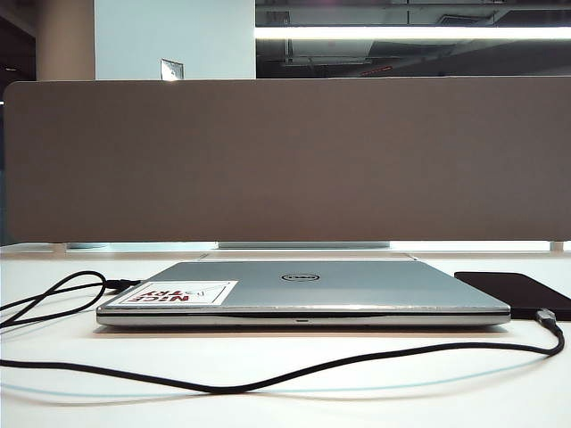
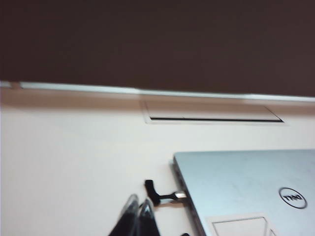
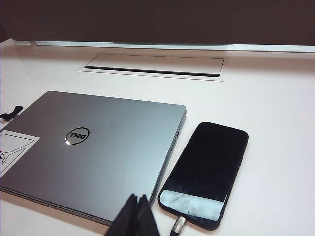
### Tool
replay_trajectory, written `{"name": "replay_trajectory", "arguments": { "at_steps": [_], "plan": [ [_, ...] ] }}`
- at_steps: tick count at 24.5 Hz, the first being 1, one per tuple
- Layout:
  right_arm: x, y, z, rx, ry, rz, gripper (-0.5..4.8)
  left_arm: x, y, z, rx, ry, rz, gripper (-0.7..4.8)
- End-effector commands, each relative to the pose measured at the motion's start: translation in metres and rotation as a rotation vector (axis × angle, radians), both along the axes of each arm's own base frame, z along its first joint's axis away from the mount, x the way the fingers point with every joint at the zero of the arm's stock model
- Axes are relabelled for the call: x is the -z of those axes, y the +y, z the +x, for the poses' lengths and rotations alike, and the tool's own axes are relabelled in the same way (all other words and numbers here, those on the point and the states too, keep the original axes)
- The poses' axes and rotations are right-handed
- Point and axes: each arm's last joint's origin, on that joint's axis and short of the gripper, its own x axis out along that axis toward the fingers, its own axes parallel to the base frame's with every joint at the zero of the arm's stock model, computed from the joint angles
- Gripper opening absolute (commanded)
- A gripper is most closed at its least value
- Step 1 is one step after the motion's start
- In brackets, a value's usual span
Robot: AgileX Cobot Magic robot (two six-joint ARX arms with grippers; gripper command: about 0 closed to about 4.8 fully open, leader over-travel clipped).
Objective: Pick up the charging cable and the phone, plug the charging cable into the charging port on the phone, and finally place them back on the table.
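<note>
Lower right of the exterior view: the phone (image 1: 517, 291) lies flat on the counter (image 1: 285, 406), just beside the right edge of the closed silver laptop (image 1: 303, 290).
Phone handling: thin, stiff, glossy; I judge it slippery and light. Best taken across its two long sides, since the flat face offers no purchase.
Charging cable: the charging cable (image 1: 268, 379) sweeps along the front of the counter from the left edge to the phone's near end. In the right wrist view its pale metal connector (image 3: 178, 225) sits at the phone's (image 3: 204, 172) lower end, touching it; whether it is fully seated I cannot tell.
Cable handling: limp and light, it will drag and spring. Hold it at the rigid plug body, not along the cord.
Left hand: the left hand (image 2: 138, 219), at the bottom of its wrist view, has its fingers pressed together with nothing between them. It hangs near the laptop's (image 2: 251, 191) left side, where another cord's plug (image 2: 165, 196) enters a port.
Right hand: the right hand (image 3: 135, 216), low centre of its view, is closed and empty, over the laptop's (image 3: 93, 152) near corner, beside the phone.
Edges: the divider panel (image 1: 285, 160) walls off the back; the laptop crowds the phone's left side.
Open room: bare counter right of the phone and in front of the laptop, crossed only by the cable.
</note>
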Motion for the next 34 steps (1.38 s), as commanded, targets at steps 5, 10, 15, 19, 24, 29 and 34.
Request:
{"name": "replay_trajectory", "arguments": {
  "at_steps": [5,10,15,19,24,29,34],
  "plan": [
    [-0.003,0.000,0.000,0.002,-0.020,0.003,-0.08,0.016,0.013,-0.011,-0.114,-0.066,0.009,-0.06],
    [-0.003,0.000,0.000,0.002,-0.020,0.003,-0.08,0.030,0.014,-0.017,-0.117,-0.070,0.020,-0.06],
    [-0.003,0.000,0.000,0.002,-0.020,0.003,-0.08,0.028,0.014,-0.018,-0.117,-0.101,0.094,-0.06],
    [-0.003,0.000,0.000,0.002,-0.021,0.003,-0.08,0.028,0.014,-0.018,-0.118,-0.109,0.139,-0.06],
    [-0.003,0.000,0.000,0.002,-0.020,0.003,-0.08,0.028,0.014,-0.018,-0.117,-0.103,0.103,-0.06],
    [-0.003,0.000,0.000,0.002,-0.020,0.003,-0.08,0.028,0.014,-0.018,-0.117,-0.098,0.075,-0.06],
    [-0.003,0.000,0.000,0.002,-0.021,0.003,-0.08,0.028,0.014,-0.018,-0.117,-0.100,0.076,-0.06]
  ]
}}
